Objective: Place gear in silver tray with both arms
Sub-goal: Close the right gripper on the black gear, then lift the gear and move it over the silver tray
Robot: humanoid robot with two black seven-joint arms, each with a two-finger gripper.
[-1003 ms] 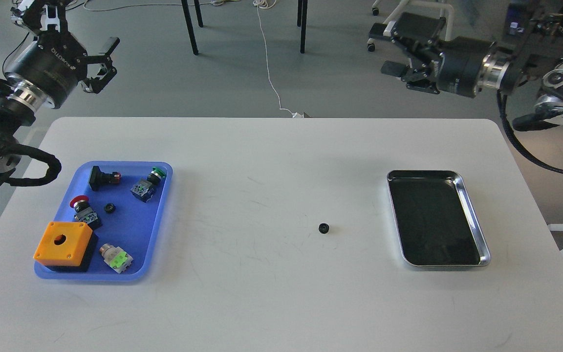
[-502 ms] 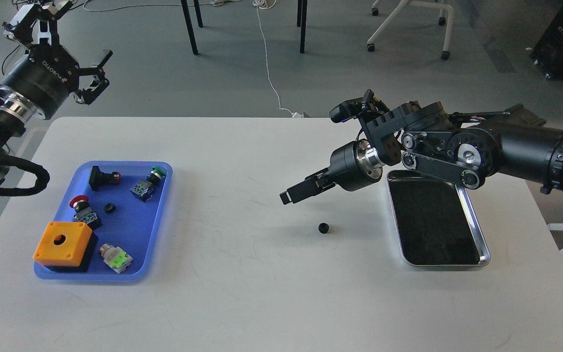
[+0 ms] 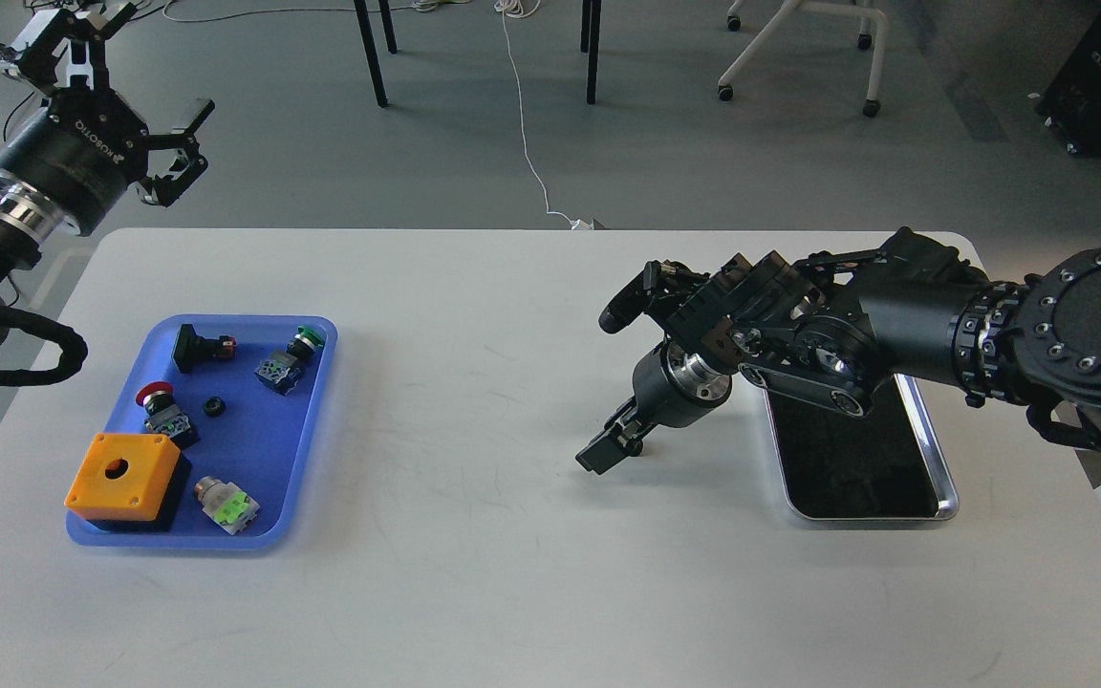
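My right arm reaches in from the right across the silver tray [image 3: 939,476] and hides the tray's upper part. My right gripper [image 3: 614,450] is down at the table surface, just left of the tray, on the spot where the small black gear lay. The gear can partly be seen beside the dark fingers there. The fingers are seen side-on, so their gap does not show. My left gripper [image 3: 179,145] is open and empty, held high beyond the table's far left corner.
A blue plastic tray [image 3: 307,449] at the left holds an orange box [image 3: 122,476], several push-button switches and a second small black gear [image 3: 215,406]. Chair and table legs stand on the floor beyond the far edge.
My right arm swung in from the upper right and came down, bringing its gripper to the table at the gear. The gear was in plain view and is now partly covered. My left gripper drifted slightly left.
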